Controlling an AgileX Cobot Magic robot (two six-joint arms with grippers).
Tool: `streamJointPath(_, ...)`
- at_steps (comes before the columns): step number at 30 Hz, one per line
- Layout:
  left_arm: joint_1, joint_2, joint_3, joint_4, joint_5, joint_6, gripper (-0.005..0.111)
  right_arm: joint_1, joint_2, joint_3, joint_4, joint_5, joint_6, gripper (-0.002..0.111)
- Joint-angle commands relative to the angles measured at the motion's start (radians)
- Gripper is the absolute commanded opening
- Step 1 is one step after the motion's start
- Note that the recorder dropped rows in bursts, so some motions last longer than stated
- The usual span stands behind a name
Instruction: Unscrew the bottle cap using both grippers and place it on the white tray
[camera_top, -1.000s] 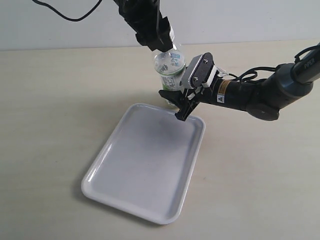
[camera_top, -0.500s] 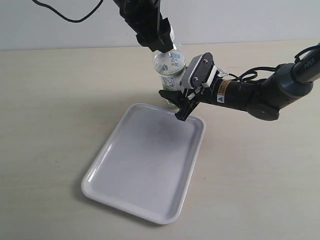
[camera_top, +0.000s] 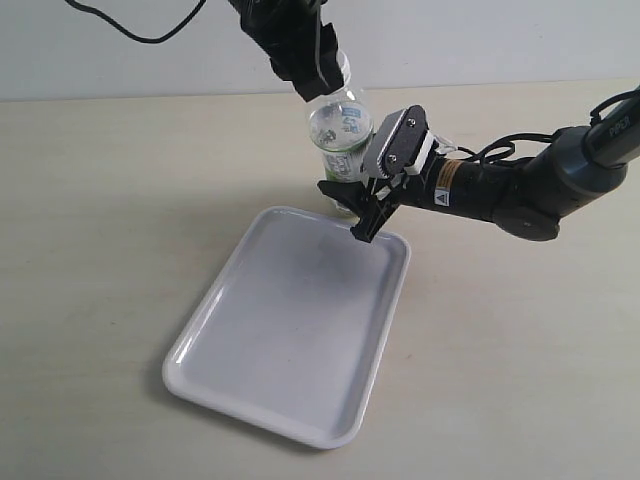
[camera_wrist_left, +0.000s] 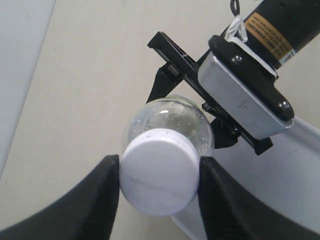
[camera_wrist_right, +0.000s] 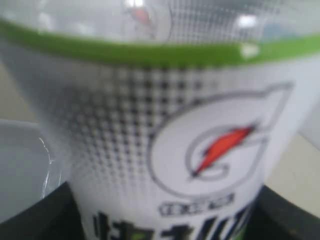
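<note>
As I read it: bottle cap (camera_wrist_left: 159, 172) not on white tray (camera_top: 290, 390)
Left gripper (camera_top: 320, 85): pinching bottle cap
Right gripper (camera_top: 355, 205): clamping bottle (camera_top: 340, 130)

Robot test bench, probably a lab.
Plain beige tabletop (camera_top: 100, 250) against a blank pale wall (camera_top: 480, 40), a loose black cable (camera_top: 130, 37) hanging across it, and a dark jointed robot arm (camera_top: 540, 190) carrying a small warning sticker (camera_top: 441, 197).

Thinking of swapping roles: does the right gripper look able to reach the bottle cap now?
Probably not: the right gripper is clamped on the bottle, and the left gripper grips the bottle cap.
</note>
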Motion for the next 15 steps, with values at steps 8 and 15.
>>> streamJointPath(8,-0.002,0.008,-0.002,-0.013,-0.011,-0.149,0.000,0.001,0.006,0.002,-0.014,0.072,0.018,0.000)
streamJointPath(15,-0.002,0.008,-0.002,-0.013,-0.015,-0.384,0.000,0.001,0.006,0.002,-0.014,0.072,0.042,0.000)
